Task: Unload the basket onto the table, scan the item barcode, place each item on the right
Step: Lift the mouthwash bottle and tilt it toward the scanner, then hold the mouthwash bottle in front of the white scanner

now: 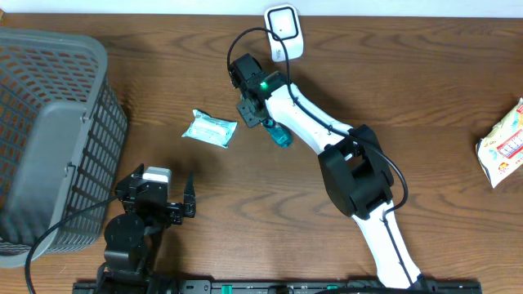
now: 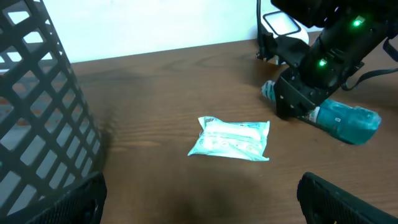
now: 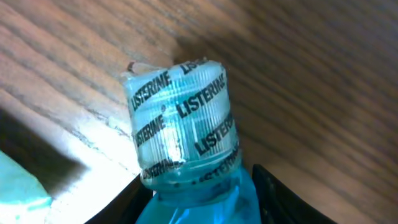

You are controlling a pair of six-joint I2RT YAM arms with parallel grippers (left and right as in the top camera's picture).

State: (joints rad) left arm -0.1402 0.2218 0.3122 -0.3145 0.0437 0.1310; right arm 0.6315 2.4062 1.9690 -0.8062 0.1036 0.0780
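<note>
Since the bottle [image 1: 280,135] looks stiff, slick and liquid-heavy, grip its body; right end effector [image 1: 263,121] straddles its neck, whether clamped I cannot tell; left end effector [image 2: 211,208] gapes.

Bottle [image 3: 180,124]: body cut off at the right wrist view's lower edge; overhead, cap end hidden under the right gripper [image 1: 263,120].
Basket [image 1: 49,122]: runs off the overhead left edge.
Snack bag [image 1: 502,147]: cut by the right edge.
Pouch [image 1: 210,128]: print too small to read.
</note>
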